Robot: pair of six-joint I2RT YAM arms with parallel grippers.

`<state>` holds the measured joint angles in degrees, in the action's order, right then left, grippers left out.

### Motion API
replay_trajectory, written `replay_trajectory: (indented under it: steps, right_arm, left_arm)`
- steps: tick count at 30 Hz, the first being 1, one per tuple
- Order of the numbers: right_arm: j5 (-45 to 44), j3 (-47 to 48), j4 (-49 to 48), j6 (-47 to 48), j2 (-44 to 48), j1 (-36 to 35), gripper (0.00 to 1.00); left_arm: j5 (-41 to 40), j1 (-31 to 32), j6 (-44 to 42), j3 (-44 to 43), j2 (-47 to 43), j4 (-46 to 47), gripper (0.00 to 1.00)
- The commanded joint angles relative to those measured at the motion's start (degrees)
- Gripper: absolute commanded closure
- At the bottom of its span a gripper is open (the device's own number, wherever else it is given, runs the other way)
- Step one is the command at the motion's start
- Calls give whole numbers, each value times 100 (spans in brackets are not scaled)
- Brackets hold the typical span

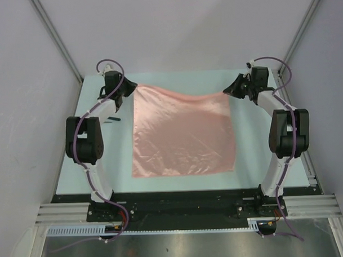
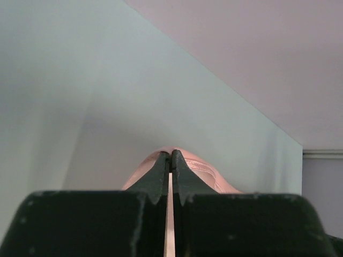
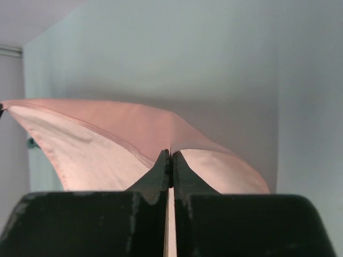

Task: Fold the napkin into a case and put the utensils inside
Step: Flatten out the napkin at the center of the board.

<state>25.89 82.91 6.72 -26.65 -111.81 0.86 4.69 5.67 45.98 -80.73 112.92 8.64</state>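
At the far side of the table [image 1: 105,159], I hold the napkin [image 1: 183,134] by its two far corners. My left gripper [image 1: 133,88] is closed tight on the far-left corner, and my right gripper [image 1: 227,91] is closed tight on the far-right corner. Both corners are lifted off the surface. The far edge sags between them, and the near part lies flat, close to the table's near edge.
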Motion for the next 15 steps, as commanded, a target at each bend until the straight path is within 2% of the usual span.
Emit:
replay_trajectory:
  steps: [1,4,8,9,15]
  right_arm:
    - [759,-302,-1014,-568,817,-69,100]
    - [603,-538,-910,-491,1754,-16,100]
    - [75,-627,151,133,3145,-25,100]
    - [-56,-662,311,273,3400,-16,100]
    - [-777,-882,1199,714,5343,28,100]
  left_arm:
    - [-47,-110,-203,12,-946,129,100]
    - [128,-93,86,293,-1657,225,100]
    - [138,65,184,576,-2747,393,100]
    - [103,92,166,584,-3237,271,100]
    - [-82,189,184,804,-4848,130,100]
